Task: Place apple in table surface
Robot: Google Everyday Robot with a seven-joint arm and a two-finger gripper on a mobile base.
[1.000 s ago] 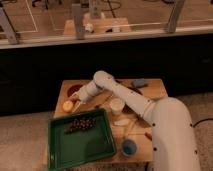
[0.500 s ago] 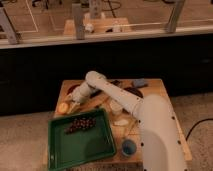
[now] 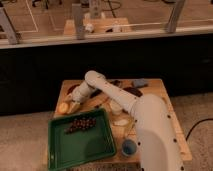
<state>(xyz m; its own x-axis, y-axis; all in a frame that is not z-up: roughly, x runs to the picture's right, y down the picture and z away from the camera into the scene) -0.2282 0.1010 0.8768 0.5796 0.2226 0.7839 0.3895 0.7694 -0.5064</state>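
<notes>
moved since a sec ago: apple [image 3: 63, 107] and gripper [image 3: 73, 104] together, a touch toward 8 o'clock, so nearer the table's left edge; barely any shift over the last half second
robot body: also slid toward 9 o'clock since then, now bulking over the table's right-front part
arm [image 3: 115, 95]: elbow up around the table's 12 o'clock, forearm slanting down toward 8 o'clock to the claw
edges: apple close to the left edge of the table surface [image 3: 159, 89], only a thin strip of bare wood at its 9 o'clock
tray: green tray [image 3: 82, 145] at the apple's 5 o'clock, far-left corner just beside it; grapes [image 3: 81, 123] in the far half
open room: bare wood mostly out at the table's 3 o'clock, past the arm; white cup [image 3: 116, 106] and blue bowl [image 3: 129, 147] crowding the middle and front
apple vs claw: right against the claw tip, at its 8 o'clock
claw state: honestly can't tell, gripping or let go
resting or lifted: can't tell either
</notes>
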